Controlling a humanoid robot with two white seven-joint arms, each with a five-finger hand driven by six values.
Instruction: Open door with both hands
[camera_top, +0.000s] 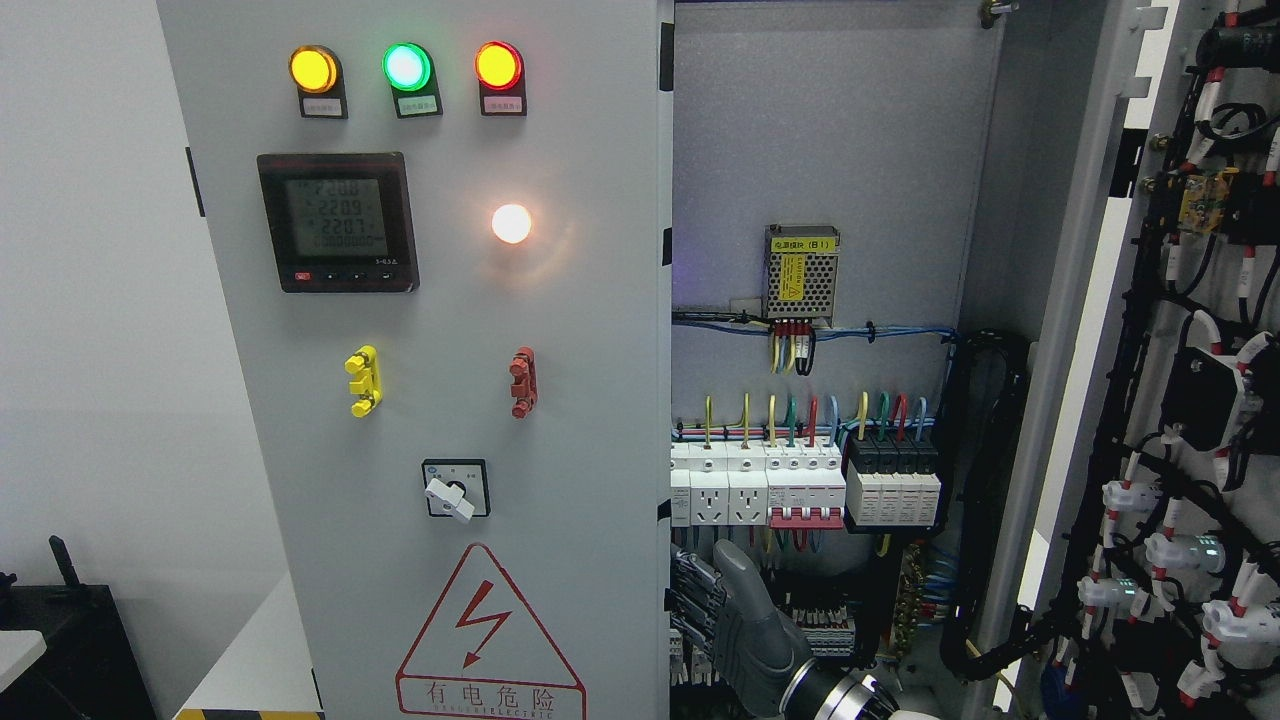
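At lower centre, the right hand (715, 610) hooks its fingers on the left door (450, 400) edge, seemingly to swing it open

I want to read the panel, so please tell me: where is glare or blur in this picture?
Head view: the white lamp blooms with glare on the door; the meter screen digits look washed out; the wiring at right is soft.

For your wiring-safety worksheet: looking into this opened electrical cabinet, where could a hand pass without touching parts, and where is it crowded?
Free: the bare grey back panel above the power supply. Crowded: the breaker row, the wiring beneath it where the right hand sits, and the open door's cable harness.
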